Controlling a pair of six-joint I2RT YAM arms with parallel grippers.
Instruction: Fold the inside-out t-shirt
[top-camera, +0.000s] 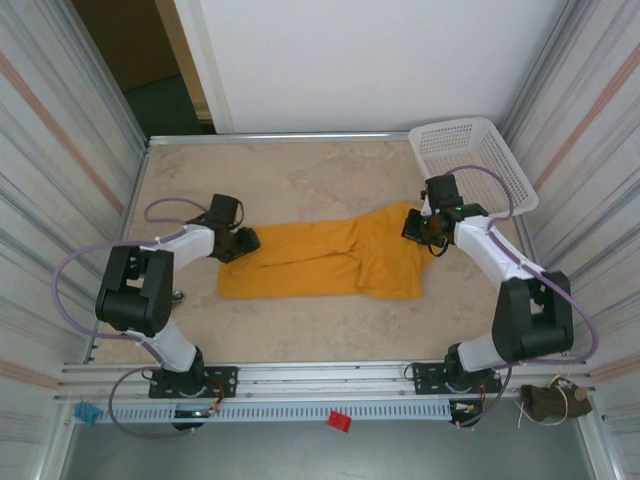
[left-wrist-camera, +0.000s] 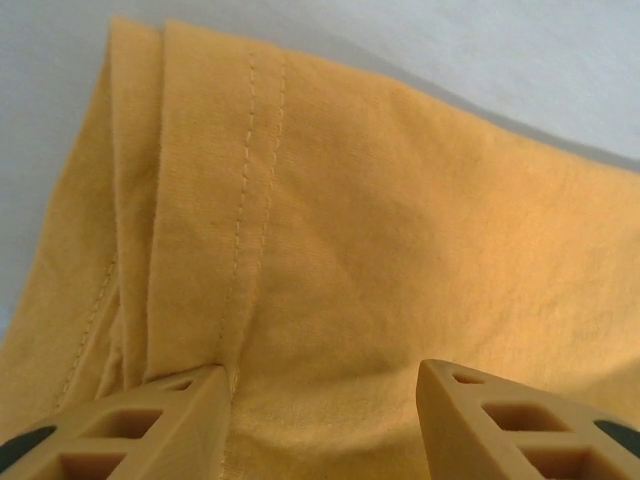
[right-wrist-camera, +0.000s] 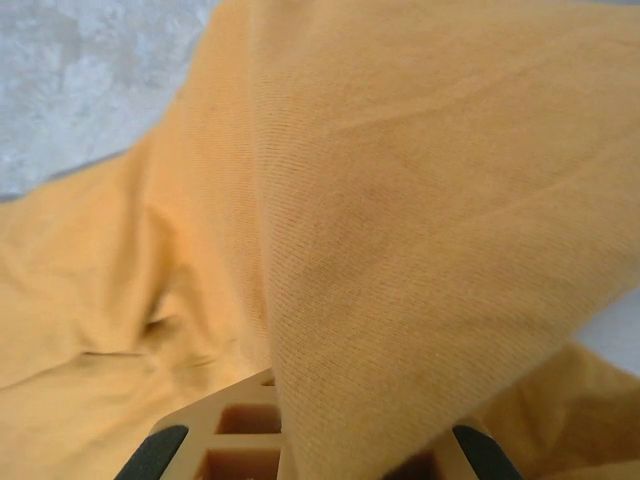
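The inside-out t-shirt (top-camera: 320, 262) lies as a long mustard-yellow strip across the middle of the table, plain side up. My left gripper (top-camera: 240, 243) rests at its left end. In the left wrist view that gripper (left-wrist-camera: 325, 400) is open, its tan fingers (left-wrist-camera: 150, 420) standing apart on the cloth (left-wrist-camera: 400, 250) beside a stitched hem. My right gripper (top-camera: 415, 228) is at the shirt's right end. Seen from the right wrist, it (right-wrist-camera: 330, 440) is shut on a fold of the shirt (right-wrist-camera: 400, 200) that rises out of the jaws.
A white plastic basket (top-camera: 470, 165) stands at the back right corner, close behind the right arm. The beige table (top-camera: 300, 170) is walled in on the left, right and back. A small red item (top-camera: 339, 421) sits on the front rail.
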